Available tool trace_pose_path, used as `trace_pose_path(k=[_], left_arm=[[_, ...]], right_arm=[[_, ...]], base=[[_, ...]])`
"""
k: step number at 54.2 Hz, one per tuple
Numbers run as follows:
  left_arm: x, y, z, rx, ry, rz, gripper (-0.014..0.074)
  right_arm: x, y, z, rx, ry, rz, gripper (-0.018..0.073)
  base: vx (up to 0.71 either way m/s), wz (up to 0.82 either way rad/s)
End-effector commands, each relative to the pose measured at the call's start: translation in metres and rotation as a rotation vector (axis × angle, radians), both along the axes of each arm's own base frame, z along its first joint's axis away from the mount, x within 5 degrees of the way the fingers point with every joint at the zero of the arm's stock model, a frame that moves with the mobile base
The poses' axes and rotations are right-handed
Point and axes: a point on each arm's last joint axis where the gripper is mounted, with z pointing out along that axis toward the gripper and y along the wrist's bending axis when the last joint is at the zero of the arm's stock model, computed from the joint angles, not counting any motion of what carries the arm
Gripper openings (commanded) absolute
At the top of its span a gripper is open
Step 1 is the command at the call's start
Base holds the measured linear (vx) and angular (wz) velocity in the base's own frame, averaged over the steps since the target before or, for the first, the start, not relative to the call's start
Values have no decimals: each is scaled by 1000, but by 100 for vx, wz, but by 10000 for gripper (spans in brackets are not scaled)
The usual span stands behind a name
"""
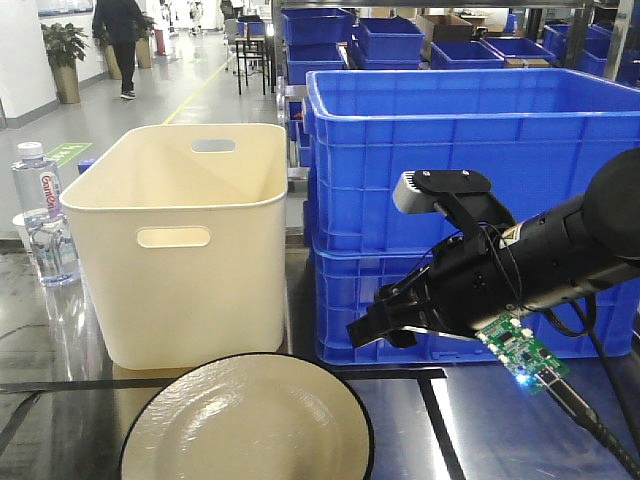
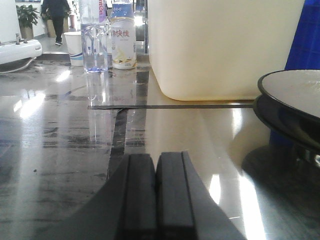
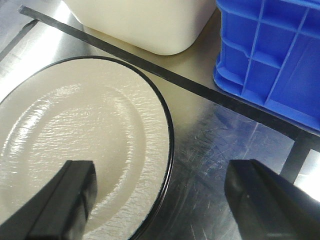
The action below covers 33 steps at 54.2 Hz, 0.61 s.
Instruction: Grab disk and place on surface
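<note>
1. Disk (image 1: 248, 420) lies on the worktop (image 3: 210, 150) before the cream bin (image 1: 185, 240), ungripped.
2. Right gripper (image 3: 160, 200): jaws apart, well above the disk rim.
3. Left gripper (image 2: 156, 192): jaws together, idle.
4. Looks either just placed or not yet grabbed; can't tell.

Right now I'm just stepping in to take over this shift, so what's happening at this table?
The right pincer hangs open above the cream, black-rimmed disk, well clear of its rim, nothing gripped. The disk lies on the glossy grey surface in front of the cream bin and the blue crates. The left pincer is shut and empty, low over the surface.
</note>
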Motion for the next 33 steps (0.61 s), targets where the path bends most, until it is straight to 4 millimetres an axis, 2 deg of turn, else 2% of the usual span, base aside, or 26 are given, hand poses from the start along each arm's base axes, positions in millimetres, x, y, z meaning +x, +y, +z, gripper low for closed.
trace_pose_path(k=[1, 9, 13, 17, 28, 33], left_arm=[[-2, 0, 12, -5, -103, -3, -7], [-2, 0, 12, -5, -103, -3, -7], [-2, 0, 12, -5, -103, -3, -7], [-2, 0, 12, -5, -103, -3, -7], [-2, 0, 12, -5, -103, -3, -7], [-2, 0, 12, -5, -103, -3, -7]], right_arm=[[-5, -3, 26, 60, -104, -21, 582], [-5, -8, 26, -9, -134, -17, 559], [-9, -10, 29, -10, -128, -32, 487], [-17, -14, 30, -2, -139, -50, 368], [-62, -36, 16, 21, -233, -106, 15], [-93, -51, 9, 16, -298, -136, -14]], base=[[0, 0], [0, 0], [0, 0], [0, 0], [0, 0], [0, 0]])
